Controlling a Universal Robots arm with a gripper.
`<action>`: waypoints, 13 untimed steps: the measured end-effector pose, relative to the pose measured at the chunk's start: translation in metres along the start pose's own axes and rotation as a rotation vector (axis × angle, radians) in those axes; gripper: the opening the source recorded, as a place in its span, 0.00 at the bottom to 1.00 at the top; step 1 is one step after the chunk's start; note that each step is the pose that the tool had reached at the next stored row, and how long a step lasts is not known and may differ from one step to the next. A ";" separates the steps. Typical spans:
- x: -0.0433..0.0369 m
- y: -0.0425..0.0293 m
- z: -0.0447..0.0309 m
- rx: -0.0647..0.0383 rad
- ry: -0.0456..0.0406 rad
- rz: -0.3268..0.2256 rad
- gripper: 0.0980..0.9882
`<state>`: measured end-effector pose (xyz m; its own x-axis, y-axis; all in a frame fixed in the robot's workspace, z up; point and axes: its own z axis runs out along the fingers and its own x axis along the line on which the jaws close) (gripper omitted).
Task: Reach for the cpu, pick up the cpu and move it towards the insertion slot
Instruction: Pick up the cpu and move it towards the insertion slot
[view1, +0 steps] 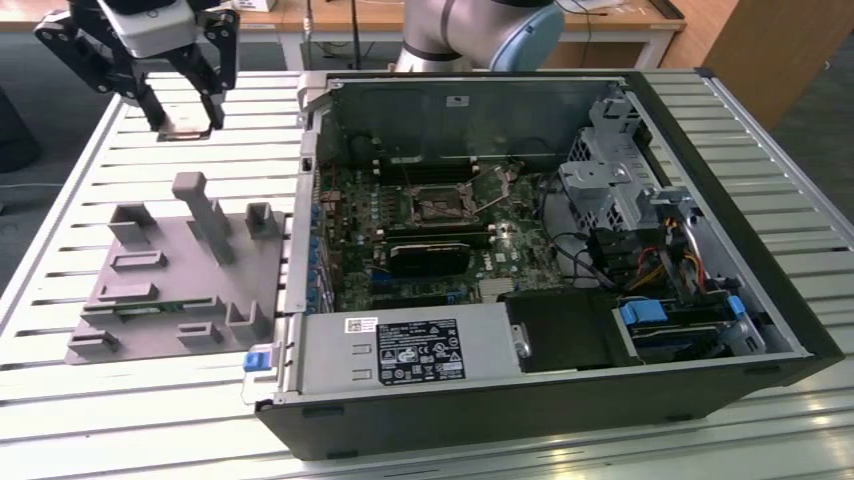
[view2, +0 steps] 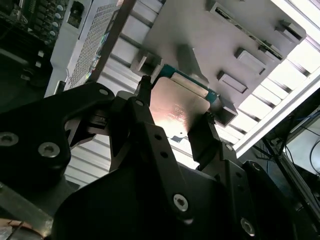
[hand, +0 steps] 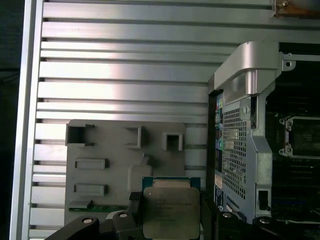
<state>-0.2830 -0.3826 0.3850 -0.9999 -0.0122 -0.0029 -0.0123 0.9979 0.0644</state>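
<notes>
One chip was in hand: the gripper (view1: 186, 122) was closed on the cpu (view1: 184, 130), its fingers bearing on two opposite edges. In both wrist views the silver lid faced the camera, with a thin green rim showing at one edge of the cpu (view2: 180, 105). In the exterior view the cpu hung clear above the slatted surface (view1: 134, 420), past the far end of the grey fixture (view1: 174, 280), at that view's left. It touched nothing but the fingers. The slot (view1: 438, 205) lay well apart from it, on the board inside the open case (view1: 747, 300), toward that view's right, and the silver case wall (view1: 310, 130) stood between the two. I judged the step in hand to be the carry toward the slot, with reach and pickup done. To do it well, the grip looked thin, on the edges only, so a slow, level traverse seemed wise, without tilt or jerk that could let the chip slide out. Height should be held until the chip was across the wall, as a low path risked clipping its rim. The first wrist view showed both cpu (hand: 171, 212) and slot (hand: 300, 137), which should help keep the chip's edges square to the slot's frame during the approach. I could not tell whether the slot's bracket stood open.
</notes>
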 end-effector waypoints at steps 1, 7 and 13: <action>-0.0036 -0.0001 0.0000 0.000 0.0000 0.000 0.50; -0.0246 -0.0003 0.0001 0.000 -0.0001 0.000 0.50; -0.0447 -0.0005 0.0003 0.000 -0.0004 0.001 0.50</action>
<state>-0.2383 -0.3826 0.3848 -0.9999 -0.0116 -0.0032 -0.0118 0.9979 0.0644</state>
